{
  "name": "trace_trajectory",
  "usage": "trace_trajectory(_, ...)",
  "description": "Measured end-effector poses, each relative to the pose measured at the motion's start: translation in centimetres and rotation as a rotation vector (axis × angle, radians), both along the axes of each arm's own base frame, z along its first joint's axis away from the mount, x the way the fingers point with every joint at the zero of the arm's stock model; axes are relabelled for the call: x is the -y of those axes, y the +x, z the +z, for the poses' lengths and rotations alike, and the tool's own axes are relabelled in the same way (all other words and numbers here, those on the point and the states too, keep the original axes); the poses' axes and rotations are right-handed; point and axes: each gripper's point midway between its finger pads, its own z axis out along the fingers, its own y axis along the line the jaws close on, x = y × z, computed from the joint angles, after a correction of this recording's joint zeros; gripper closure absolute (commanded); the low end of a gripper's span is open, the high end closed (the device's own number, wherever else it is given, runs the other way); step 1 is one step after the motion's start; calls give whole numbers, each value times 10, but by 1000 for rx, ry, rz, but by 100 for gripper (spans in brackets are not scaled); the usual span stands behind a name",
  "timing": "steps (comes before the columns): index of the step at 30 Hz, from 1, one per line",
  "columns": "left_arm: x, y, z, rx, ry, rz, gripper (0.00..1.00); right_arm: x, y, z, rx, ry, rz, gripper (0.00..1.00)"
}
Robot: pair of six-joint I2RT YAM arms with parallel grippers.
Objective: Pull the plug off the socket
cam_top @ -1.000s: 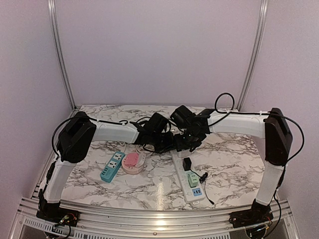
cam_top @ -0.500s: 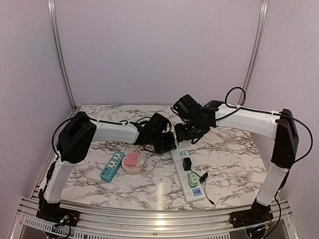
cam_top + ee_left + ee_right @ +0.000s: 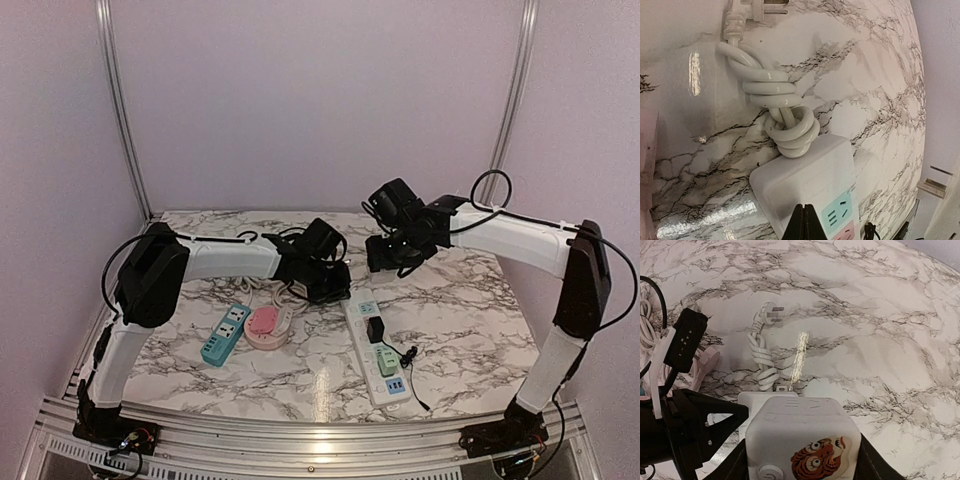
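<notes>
We see a marble table [image 3: 470, 320] with two arms over it. A long white strip [image 3: 375, 350] lies in the middle. A blue strip [image 3: 225, 335] and a pink strip [image 3: 267, 325] lie to its left, side by side. The right gripper [image 3: 385, 258] pinches a white cube plug [image 3: 800, 435] with a tiger picture on it. The cube plug is up in the air, off the white strip, above its far end. The left gripper [image 3: 804, 225] has its fingers pressed together, with the tips on the far end of the white strip. A small black plug [image 3: 376, 329] sits in the white strip. A knotted white cord [image 3: 780, 100] lies just past that far end.
</notes>
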Motion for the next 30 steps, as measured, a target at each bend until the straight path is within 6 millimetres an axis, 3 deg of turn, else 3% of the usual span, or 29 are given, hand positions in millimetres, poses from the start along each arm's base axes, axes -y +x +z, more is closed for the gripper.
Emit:
trace_trajectory(9, -11, -5, 23, 32, 69, -52, 100, 41, 34, -11, 11, 152, -73, 78)
trace_trajectory(18, -23, -14, 96, 127, 41, -98, 100, 79, 58, -42, 5, 422, -105, 76)
trace_trajectory(24, -31, -18, 132, 177, 19, -105, 100, 87, 77, -38, 40, 543, -95, 75)
trace_trajectory(30, -35, -20, 132, 170, 33, -105, 100, 85, 86, -38, 48, 623, -67, 72)
